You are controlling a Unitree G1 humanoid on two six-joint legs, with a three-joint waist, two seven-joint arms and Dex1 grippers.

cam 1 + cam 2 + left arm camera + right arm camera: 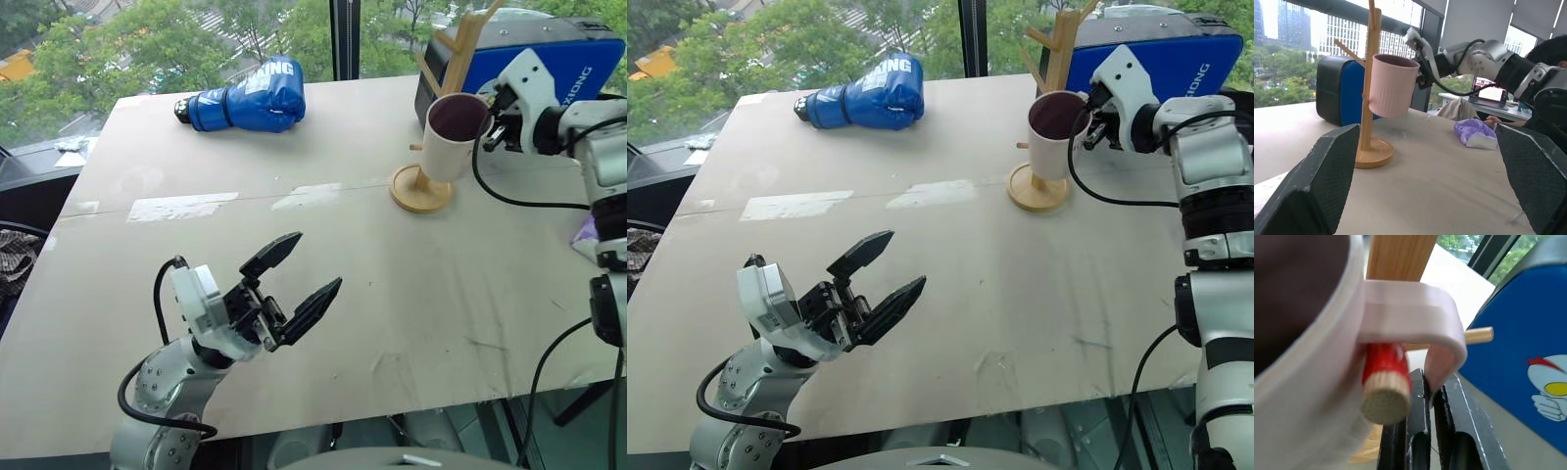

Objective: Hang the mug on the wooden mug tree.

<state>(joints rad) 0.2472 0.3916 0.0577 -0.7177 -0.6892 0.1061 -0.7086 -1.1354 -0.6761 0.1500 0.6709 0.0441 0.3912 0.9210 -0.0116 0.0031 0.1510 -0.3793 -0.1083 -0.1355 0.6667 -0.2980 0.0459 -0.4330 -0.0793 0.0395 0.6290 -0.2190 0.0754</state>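
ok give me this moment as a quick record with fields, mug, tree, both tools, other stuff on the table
mug: upright, handle looped over a red-tipped peg
wooden mug tree: standing at the table's far right
right tool: fingers close on either side of the mug's handle
left tool: open, empty, above the table's near half
boxing glove: blue, far side
packet: purple and white, right of the tree

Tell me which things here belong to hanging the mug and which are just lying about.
Belong to the job:
- mug, its handle between the right hand's fingers, looped over a peg
- wooden mug tree

Lying about:
- blue boxing glove
- blue and black case
- purple packet
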